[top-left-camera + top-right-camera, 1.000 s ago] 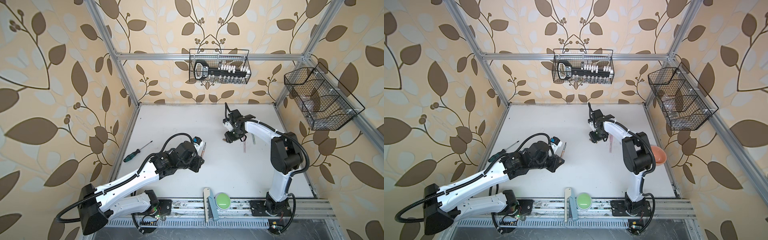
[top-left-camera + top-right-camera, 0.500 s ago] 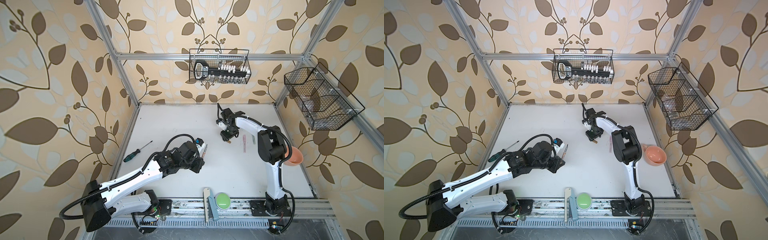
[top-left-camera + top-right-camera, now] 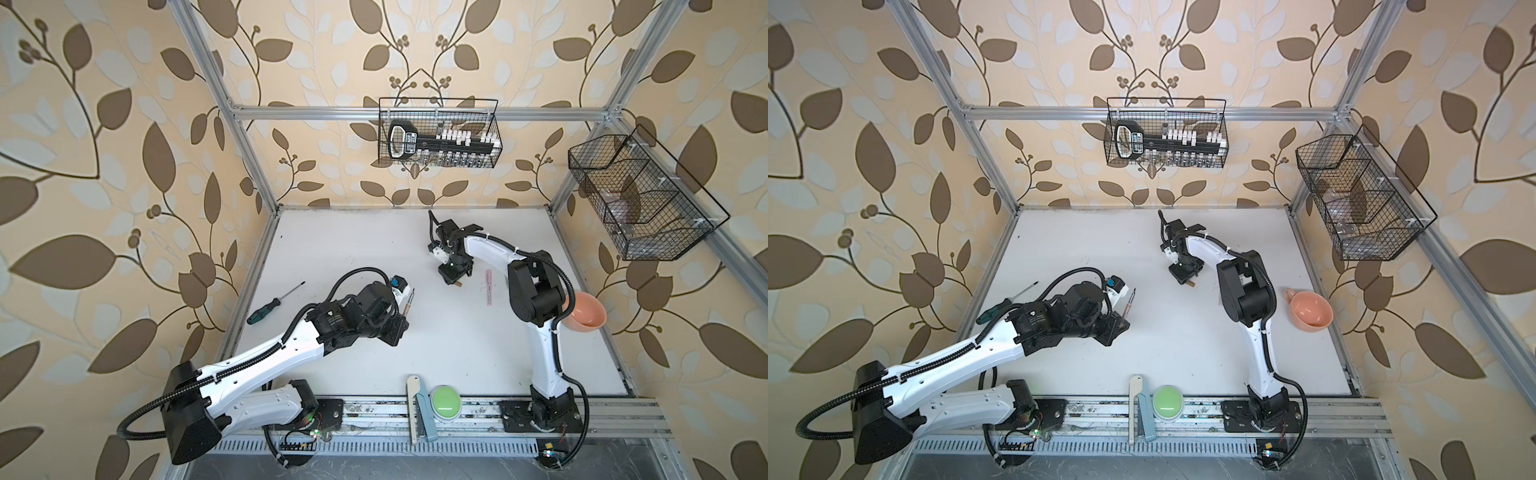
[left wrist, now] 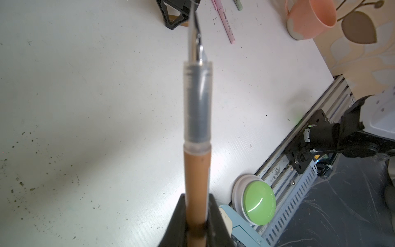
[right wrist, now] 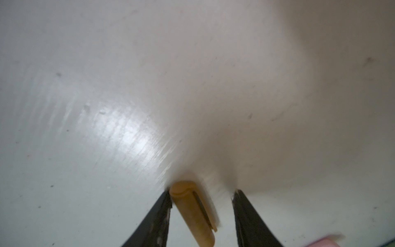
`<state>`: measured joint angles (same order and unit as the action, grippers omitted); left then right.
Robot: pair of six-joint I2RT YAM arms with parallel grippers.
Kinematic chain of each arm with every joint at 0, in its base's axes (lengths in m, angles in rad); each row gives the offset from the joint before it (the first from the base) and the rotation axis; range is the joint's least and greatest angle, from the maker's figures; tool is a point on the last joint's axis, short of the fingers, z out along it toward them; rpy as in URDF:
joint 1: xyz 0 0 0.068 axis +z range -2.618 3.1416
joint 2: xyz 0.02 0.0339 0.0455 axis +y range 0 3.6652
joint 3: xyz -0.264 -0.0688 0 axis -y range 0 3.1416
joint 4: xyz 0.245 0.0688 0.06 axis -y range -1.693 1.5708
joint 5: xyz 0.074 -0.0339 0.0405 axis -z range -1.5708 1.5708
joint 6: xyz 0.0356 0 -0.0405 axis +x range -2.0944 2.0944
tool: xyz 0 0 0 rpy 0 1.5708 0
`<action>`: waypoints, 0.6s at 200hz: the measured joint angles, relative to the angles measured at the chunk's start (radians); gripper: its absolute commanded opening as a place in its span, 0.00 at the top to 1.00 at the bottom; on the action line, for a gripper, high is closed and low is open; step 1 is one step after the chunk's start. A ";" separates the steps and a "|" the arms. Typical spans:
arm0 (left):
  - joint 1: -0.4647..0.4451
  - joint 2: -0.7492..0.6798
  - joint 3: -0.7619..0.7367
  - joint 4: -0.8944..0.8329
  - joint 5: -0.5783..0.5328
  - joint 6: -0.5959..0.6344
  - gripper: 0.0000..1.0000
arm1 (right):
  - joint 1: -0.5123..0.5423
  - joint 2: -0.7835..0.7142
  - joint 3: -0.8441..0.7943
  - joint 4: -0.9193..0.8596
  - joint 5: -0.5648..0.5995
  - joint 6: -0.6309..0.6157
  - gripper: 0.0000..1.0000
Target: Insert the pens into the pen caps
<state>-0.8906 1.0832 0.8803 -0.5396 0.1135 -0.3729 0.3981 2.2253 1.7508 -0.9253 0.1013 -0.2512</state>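
Left fingers (image 4: pixel 174 224) clamp the brown pen (image 4: pixel 197 181); right fingers (image 5: pixel 154 220), open, straddle the brown cap (image 5: pixel 192 209) (touching one), so closing could skid it toward the pink pen (image 3: pixel 489 286).

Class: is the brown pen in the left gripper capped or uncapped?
Uncapped: the brown pen shows a bare pointed tip, and the brown cap lies between the open fingers of the right gripper.
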 measured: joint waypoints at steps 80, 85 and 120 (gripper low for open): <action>0.000 -0.005 0.005 -0.021 -0.018 0.000 0.84 | 0.017 0.000 -0.004 0.032 0.029 0.008 0.64; 0.000 -0.006 0.005 -0.024 -0.018 0.000 0.84 | 0.018 0.000 -0.004 0.033 0.034 0.009 0.64; 0.000 -0.016 0.005 -0.034 -0.018 0.000 0.84 | 0.021 -0.005 -0.016 0.047 0.054 0.014 0.65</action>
<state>-0.8906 1.0668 0.8848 -0.5732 0.0952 -0.3733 0.4187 2.2208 1.7348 -0.8787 0.1551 -0.2367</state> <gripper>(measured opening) 0.157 0.355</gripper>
